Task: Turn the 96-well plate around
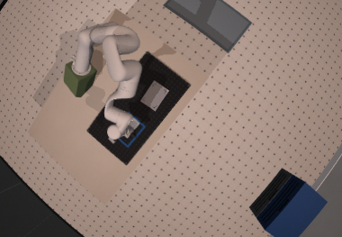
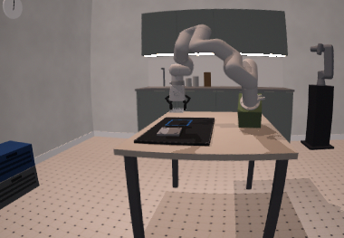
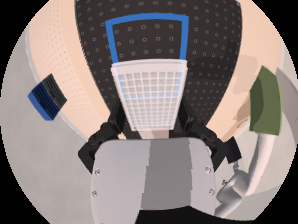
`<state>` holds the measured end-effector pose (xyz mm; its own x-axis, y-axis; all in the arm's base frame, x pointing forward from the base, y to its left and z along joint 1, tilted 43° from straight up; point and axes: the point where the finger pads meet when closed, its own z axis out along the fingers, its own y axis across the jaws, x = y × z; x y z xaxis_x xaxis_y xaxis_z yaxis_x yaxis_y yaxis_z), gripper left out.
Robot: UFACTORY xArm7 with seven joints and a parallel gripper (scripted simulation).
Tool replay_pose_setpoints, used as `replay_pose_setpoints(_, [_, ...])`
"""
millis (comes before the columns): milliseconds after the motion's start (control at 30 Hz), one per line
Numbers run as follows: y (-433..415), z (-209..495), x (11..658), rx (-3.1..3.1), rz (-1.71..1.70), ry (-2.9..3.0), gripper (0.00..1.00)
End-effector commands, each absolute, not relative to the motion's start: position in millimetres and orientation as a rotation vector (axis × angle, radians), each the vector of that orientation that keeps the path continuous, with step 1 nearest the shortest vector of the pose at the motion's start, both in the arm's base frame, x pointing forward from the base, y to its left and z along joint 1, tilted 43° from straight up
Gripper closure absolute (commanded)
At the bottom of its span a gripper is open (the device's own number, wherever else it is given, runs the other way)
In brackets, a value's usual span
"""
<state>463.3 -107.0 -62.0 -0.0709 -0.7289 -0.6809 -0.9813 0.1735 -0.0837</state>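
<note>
My gripper (image 3: 151, 104) is shut on the white 96-well plate (image 3: 149, 95) and holds it in the air above the blue taped outline B1 (image 3: 147, 42) on the black deck. In the overhead view the plate (image 1: 132, 125) hangs over the outline under my wrist. In the side view the gripper (image 2: 177, 107) is well above the outline (image 2: 177, 123). The grey plate nest N1 (image 1: 154, 95) stands empty at the middle of the deck, also seen in the side view (image 2: 168, 131). I cannot tell where the plate's cut corner points.
The black deck (image 1: 139, 106) lies on a wooden table. The arm's green base block (image 1: 80, 78) stands at the table's left. A blue crate (image 1: 288, 202) sits on the floor, far from the table.
</note>
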Motion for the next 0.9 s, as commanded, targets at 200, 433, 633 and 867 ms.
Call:
replay_pose_setpoints(200, [-132,-83,463,-1.61,0.539,1.86,1.0])
replay_pose_setpoints(433, [-139,-90,463,-1.61,0.539,1.86,1.0])
replay_pose_setpoints(633, [-139,-90,463,-1.61,0.539,1.86,1.0])
replay_pose_setpoints(867, [-139,-90,463,-1.61,0.539,1.86,1.0])
